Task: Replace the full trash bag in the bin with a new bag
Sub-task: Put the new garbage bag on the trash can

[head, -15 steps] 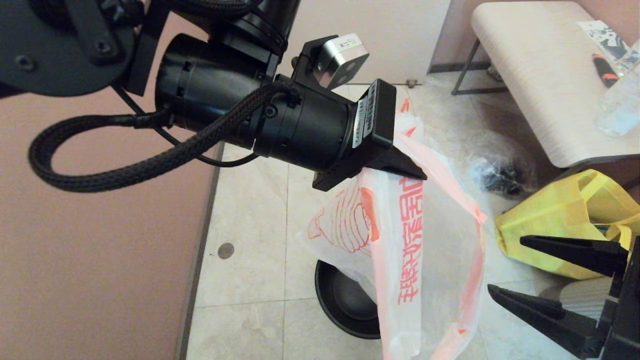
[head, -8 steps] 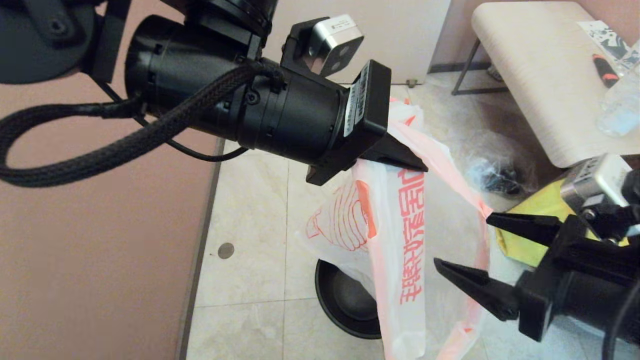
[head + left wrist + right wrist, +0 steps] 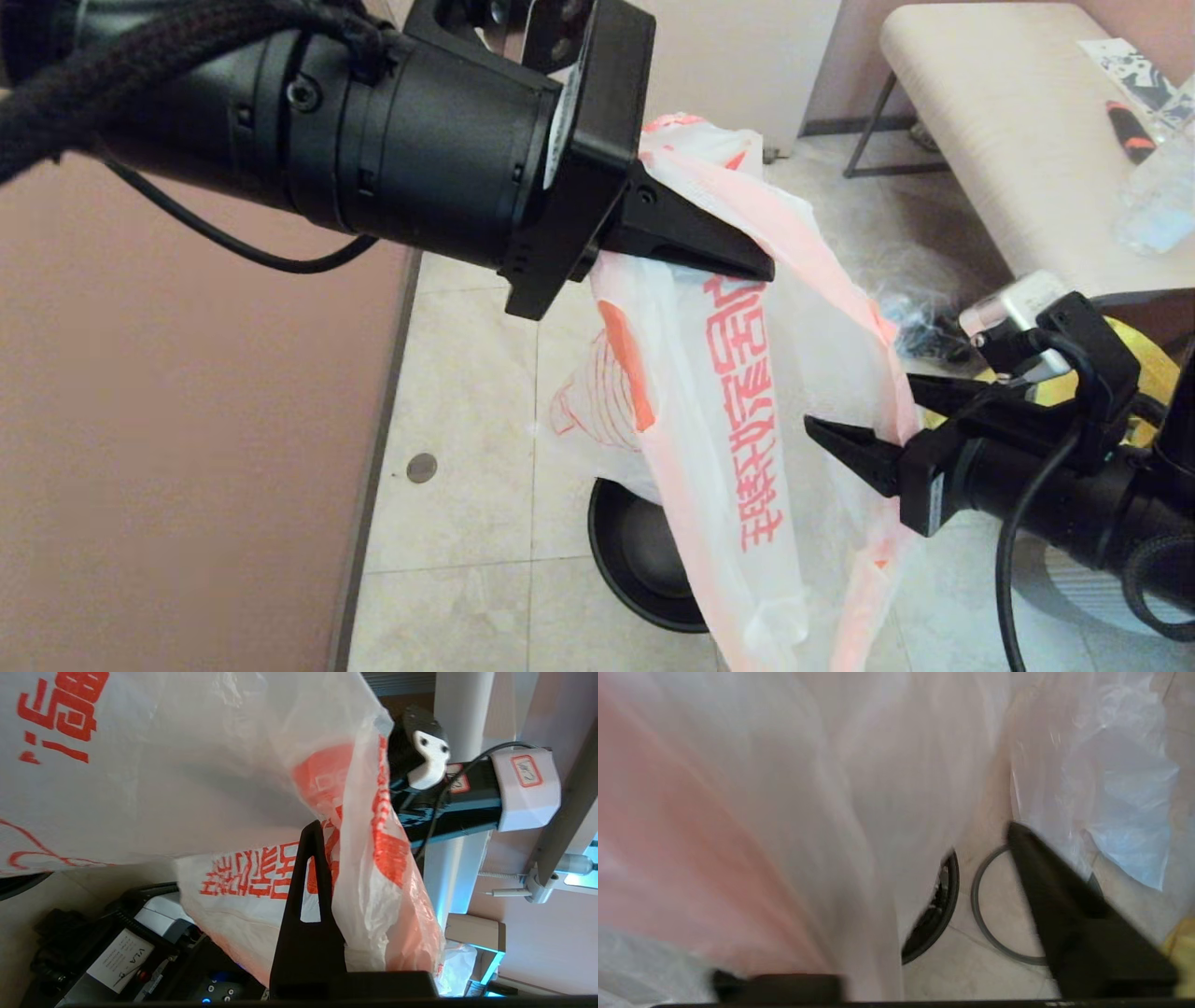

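Left tool (image 3: 738, 261) pinches the new bag (image 3: 738, 411); right tool (image 3: 873, 425) gapes astride its edge.

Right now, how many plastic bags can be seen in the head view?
3: the new bag hanging from the left tool above the bin, a yellow bag behind the right arm, a clear film bag on the floor. Others may be hidden.

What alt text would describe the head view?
The left tool, shut, holds up the new bag above the black bin, while the right tool straddles the bag's orange edge. A yellow bag lies behind.
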